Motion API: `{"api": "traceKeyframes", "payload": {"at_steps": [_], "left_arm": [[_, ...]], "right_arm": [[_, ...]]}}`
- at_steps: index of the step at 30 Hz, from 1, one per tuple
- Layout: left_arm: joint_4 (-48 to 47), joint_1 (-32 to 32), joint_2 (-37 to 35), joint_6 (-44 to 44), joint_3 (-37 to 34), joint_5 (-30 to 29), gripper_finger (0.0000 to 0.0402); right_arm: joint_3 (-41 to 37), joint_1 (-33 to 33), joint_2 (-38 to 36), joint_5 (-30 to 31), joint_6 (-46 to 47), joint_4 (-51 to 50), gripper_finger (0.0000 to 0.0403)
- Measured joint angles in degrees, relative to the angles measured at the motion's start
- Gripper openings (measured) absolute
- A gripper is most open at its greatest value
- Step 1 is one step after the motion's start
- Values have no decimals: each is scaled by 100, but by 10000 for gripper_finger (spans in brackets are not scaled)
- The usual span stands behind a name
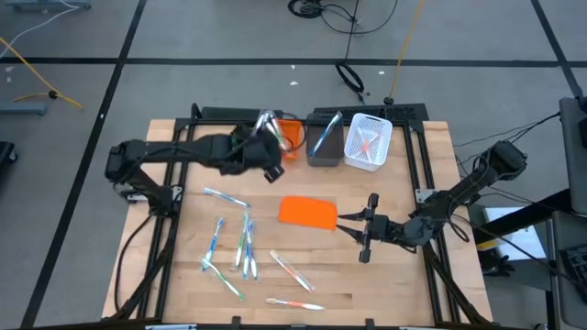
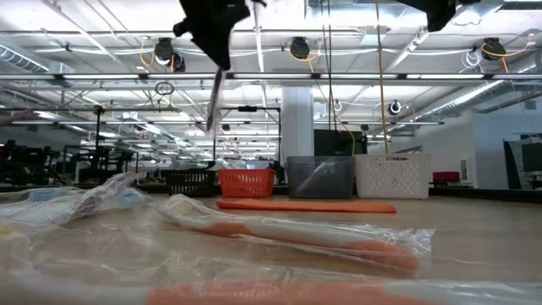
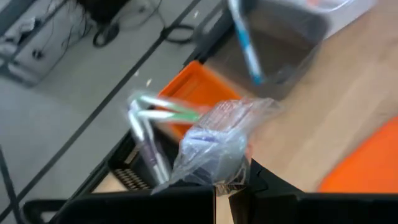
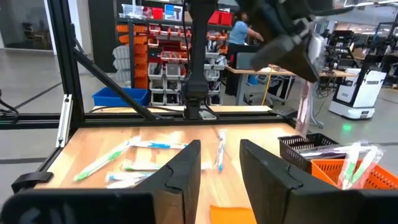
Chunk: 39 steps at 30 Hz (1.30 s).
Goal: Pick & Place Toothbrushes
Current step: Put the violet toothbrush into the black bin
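We see the left hand (image 1: 267, 131) clamped on a wrapped toothbrush (image 1: 266, 122) in the air short of the orange bin (image 1: 292, 135) at the desk's (image 1: 404, 266) far edge. The right hand (image 1: 351, 228) hovers beside the orange sheet (image 1: 307, 213), fingers apart and empty. Loose toothbrushes (image 1: 240, 246) lie scattered on the near desk.

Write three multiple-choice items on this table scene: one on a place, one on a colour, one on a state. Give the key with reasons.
1. The flat orange sheet lies:
A. inside the white bin
B. on the table, just ahead of the right gripper
C. on the floor

2. The basket at the right end of the bin row is:
A. white
B. black
C. orange

3. The left gripper is:
A. wide open over the loose toothbrushes
B. out of view
C. shut on a wrapped toothbrush

Key: B, the right gripper points at the sheet; A, its lattice is white; C, the wrapped toothbrush shows between its fingers.
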Motion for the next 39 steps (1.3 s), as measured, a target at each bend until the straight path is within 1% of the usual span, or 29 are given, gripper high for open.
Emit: {"api": "traceKeyframes", "payload": {"at_steps": [5,9,16,21,26,31,39], "left_arm": [[-90,703,-3,201,0,365,3],[-87,1242,-4,298,-1,765,3],[-57,1911,-4,354,-171,1237,3],[51,2192,-2,367,-484,1625,3],[87,2426,-2,392,-749,1733,3],[364,2602,-2,391,-1033,2174,3],[734,2861,-2,387,-1419,2299,3]], "right_arm": [[0,0,0,0,58,-75,102],[0,0,0,-2,60,-86,100],[0,-2,0,-2,58,-88,100],[0,-2,0,-2,58,-86,100],[0,-2,0,-2,58,-86,100],[0,-2,0,0,58,-86,100],[0,-2,0,0,58,-88,100]]}}
